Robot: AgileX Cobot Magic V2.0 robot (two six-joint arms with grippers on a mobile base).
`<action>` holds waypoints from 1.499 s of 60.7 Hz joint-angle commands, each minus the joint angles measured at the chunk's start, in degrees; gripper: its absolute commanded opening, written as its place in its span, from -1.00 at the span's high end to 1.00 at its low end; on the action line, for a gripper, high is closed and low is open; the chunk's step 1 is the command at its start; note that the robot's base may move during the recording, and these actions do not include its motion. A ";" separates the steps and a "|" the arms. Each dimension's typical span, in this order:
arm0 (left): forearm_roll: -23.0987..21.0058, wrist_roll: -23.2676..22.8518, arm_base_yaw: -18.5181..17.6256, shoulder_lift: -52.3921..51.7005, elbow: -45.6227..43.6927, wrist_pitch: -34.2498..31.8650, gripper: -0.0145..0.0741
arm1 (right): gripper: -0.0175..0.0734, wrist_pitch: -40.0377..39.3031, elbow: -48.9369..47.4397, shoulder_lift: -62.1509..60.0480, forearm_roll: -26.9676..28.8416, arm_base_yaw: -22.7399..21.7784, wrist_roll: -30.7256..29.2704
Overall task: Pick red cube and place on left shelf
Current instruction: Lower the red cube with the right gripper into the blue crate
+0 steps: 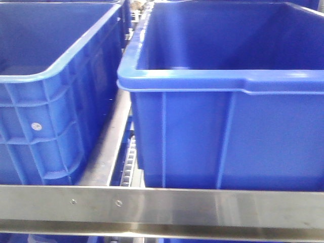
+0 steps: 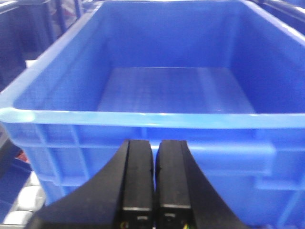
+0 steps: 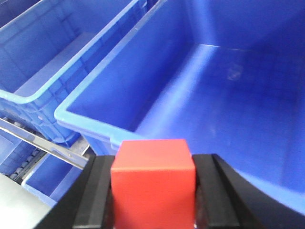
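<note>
A: What has the right gripper (image 3: 152,210) got?
B: The cube (image 3: 152,162), clamped tight. It hangs just over the near rim of a blue crate (image 3: 90,125) on the shelf (image 1: 202,205). The left gripper (image 2: 155,176) is closed on nothing.
A: How should it go in?
B: I'd carry it forward past the rim, lower it over the flat floor, then let go. The cube is matte and sharp-edged, the crate glossy ribbed plastic. The shelf front is brushed steel.

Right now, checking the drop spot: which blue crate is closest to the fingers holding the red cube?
The crate directly ahead of the red cube; its rim runs just beyond it, the other crate sits farther left.
</note>
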 commanded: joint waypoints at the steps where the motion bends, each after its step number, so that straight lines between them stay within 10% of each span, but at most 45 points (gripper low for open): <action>1: -0.29 -0.05 0.13 -0.94 1.32 -5.04 0.44 | 0.12 -5.35 -1.37 0.88 -0.45 -0.16 -0.40; 91: -0.29 -0.05 0.13 -0.94 1.32 -5.04 0.44 | 0.12 -5.90 -1.37 0.88 -0.45 -0.16 -0.40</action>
